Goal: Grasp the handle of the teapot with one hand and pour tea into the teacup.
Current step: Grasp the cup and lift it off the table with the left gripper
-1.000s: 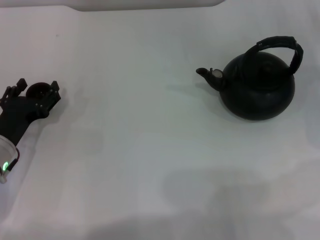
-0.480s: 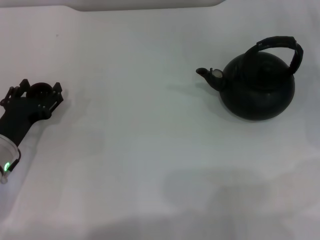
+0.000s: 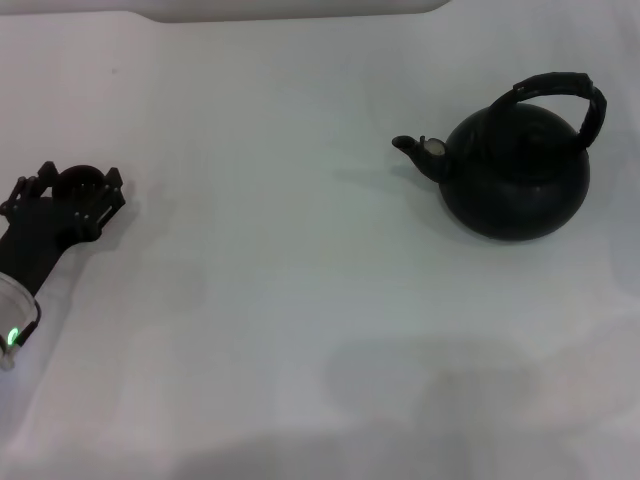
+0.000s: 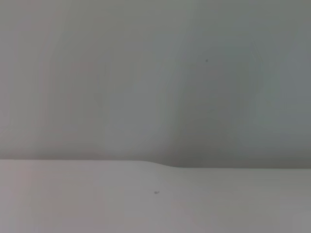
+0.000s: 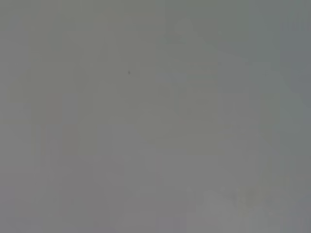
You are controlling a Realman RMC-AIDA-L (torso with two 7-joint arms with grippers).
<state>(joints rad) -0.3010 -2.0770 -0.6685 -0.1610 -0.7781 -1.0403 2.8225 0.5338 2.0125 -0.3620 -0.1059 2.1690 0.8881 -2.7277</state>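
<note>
The large matte-black teapot (image 3: 515,175) stands at the right of the white table, its short spout (image 3: 415,150) pointing left. Its thick black arched handle (image 3: 570,90) stands upright over the top, with nothing touching it. The tiny dark teacup (image 3: 78,185) is at the far left, right at the tip of my left gripper (image 3: 80,174), whose black hand reaches in from the left edge on a white arm with a green light. The teapot and cup are far apart. My right gripper is out of view. The wrist views show neither object.
The white table (image 3: 280,280) spreads between cup and teapot. Its far edge (image 3: 300,12) runs along the top of the head view. The left wrist view shows only a pale surface and a wall line (image 4: 160,164). The right wrist view is plain grey.
My left gripper has stayed in place, with the cup still at its tip. The teapot has not moved.
</note>
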